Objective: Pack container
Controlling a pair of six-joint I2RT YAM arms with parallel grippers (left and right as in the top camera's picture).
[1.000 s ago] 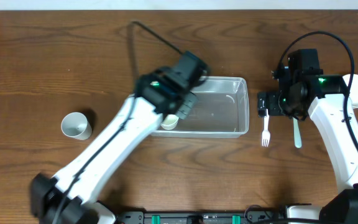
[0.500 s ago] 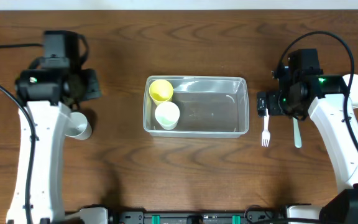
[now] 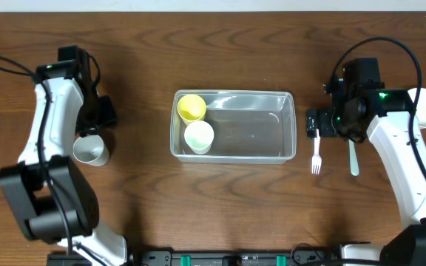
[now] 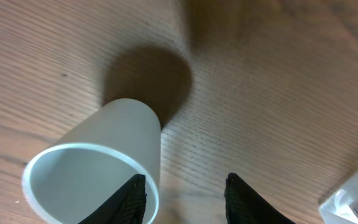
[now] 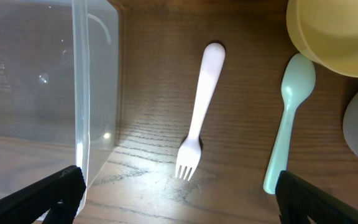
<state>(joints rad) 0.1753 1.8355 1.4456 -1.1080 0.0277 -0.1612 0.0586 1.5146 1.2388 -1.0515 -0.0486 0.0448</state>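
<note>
Clear plastic container [image 3: 254, 134] is sitting mid-counter, probably light, slick and thin-walled, best pinched over its short-end rim; left gripper [image 4: 185, 202] is hovering spread beside white cup [image 4: 98, 168] near the left edge, right gripper [image 5: 179, 202] hanging spread by white fork [image 5: 201, 106].

you get soft, even light in the overhead view, and it is sharp throughout. your left wrist view is pale and washed out; the white cup [image 4: 98, 168] throws a dark round shadow on the table [image 4: 278, 93] beyond it. in your right wrist view a bright patch lights the wood by the fork [image 5: 199, 112] tines, and glare streaks the container [image 5: 82, 93] wall.
</note>
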